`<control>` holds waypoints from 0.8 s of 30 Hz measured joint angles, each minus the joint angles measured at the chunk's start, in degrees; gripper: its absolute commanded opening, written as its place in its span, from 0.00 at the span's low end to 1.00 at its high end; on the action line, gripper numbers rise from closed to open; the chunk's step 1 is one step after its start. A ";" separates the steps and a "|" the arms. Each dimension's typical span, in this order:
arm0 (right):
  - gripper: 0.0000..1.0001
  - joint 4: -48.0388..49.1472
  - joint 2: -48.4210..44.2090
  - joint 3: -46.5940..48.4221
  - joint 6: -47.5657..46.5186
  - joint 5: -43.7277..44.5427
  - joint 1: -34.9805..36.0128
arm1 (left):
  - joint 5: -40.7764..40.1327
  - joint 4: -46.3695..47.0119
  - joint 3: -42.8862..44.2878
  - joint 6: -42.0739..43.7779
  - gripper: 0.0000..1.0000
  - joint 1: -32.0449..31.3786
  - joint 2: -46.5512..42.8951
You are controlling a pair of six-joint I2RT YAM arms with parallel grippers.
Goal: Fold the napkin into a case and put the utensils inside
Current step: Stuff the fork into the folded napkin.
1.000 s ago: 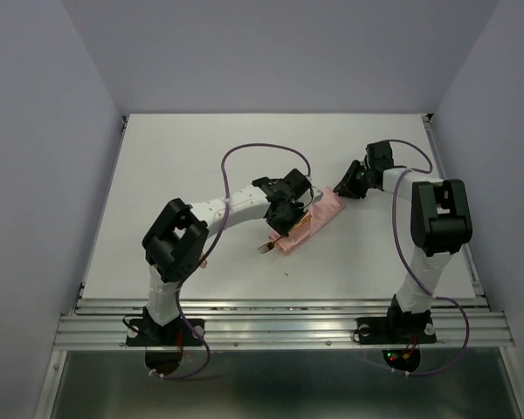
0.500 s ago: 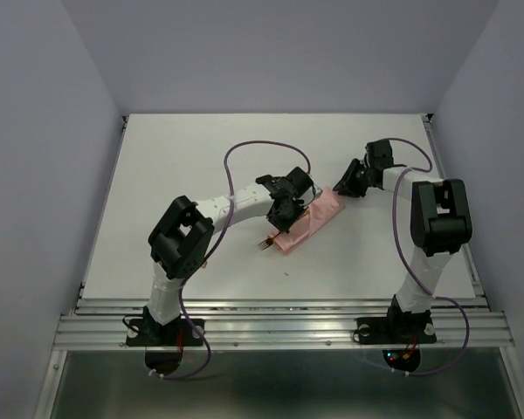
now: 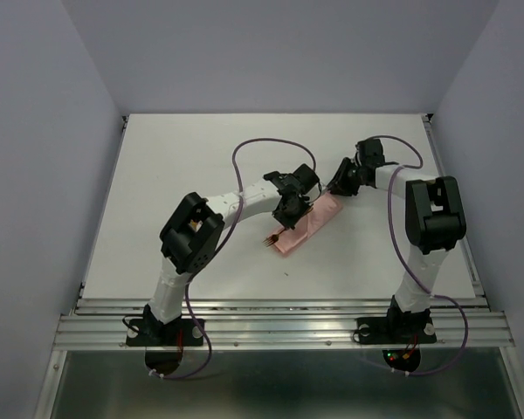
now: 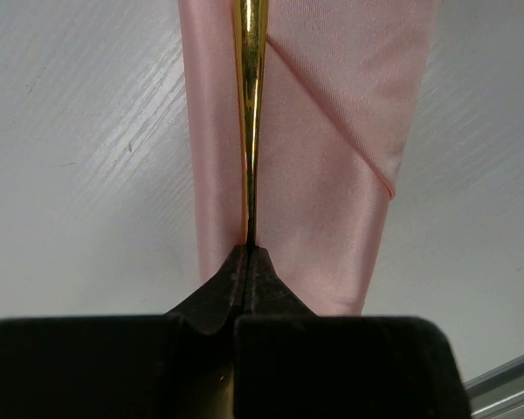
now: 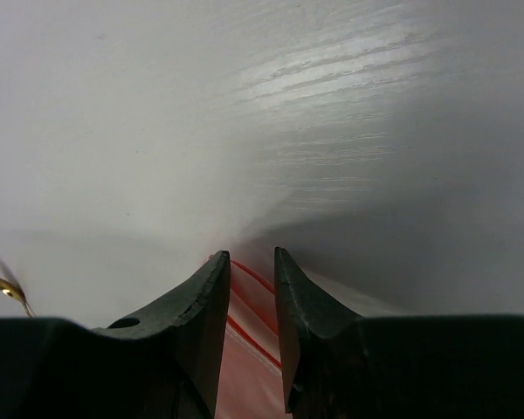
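The salmon-pink case point(image 3: 319, 215) lies as a narrow slanted strip mid-table. My left gripper point(image 3: 290, 209) is over its near half, shut on the thin handle of a gold utensil point(image 4: 249, 122) that runs along the case point(image 4: 332, 175). The utensil's other end point(image 3: 269, 239) sticks out past the case's near-left end. I cannot make out a second utensil. My right gripper point(image 3: 336, 187) is at the case's far end. In the right wrist view its jaws point(image 5: 246, 266) stand narrowly apart with the cloth's hemmed corner point(image 5: 249, 297) between the tips.
The white table point(image 3: 175, 175) has raised walls on three sides and a metal rail point(image 3: 279, 319) along its near edge. Purple cables loop over both arms. A gold tip point(image 5: 4, 286) shows at the left edge of the right wrist view.
My left gripper has moved right and away along the case with the utensil, so less gold sticks out at the near end. My right gripper has shifted slightly left and away.
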 measured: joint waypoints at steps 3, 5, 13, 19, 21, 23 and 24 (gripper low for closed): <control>0.33 0.00 0.31 0.00 0.00 -0.02 0.33 | -0.04 -0.28 0.81 0.00 0.00 0.00 0.50; 0.33 0.00 0.46 0.00 0.00 -0.07 0.33 | -0.15 -0.42 0.87 0.00 0.00 0.00 0.52; 0.33 0.00 0.52 0.00 0.00 -0.04 0.33 | -0.44 -0.15 -0.46 0.02 0.00 0.00 0.24; 0.33 0.04 0.79 0.02 0.02 -0.26 0.33 | -0.61 -0.31 -3.67 -0.04 0.00 0.00 -0.76; 0.33 0.07 0.81 0.02 0.02 -0.33 0.33 | -0.61 -0.20 -3.89 -0.04 0.00 0.00 -1.05; 0.33 0.07 0.81 0.02 0.02 -0.35 0.33 | -0.61 -0.20 -4.31 -0.04 0.00 0.00 -1.68; 0.33 0.07 0.81 0.02 0.02 -0.35 0.33 | -0.61 -0.26 -4.44 -0.04 0.00 0.00 -1.95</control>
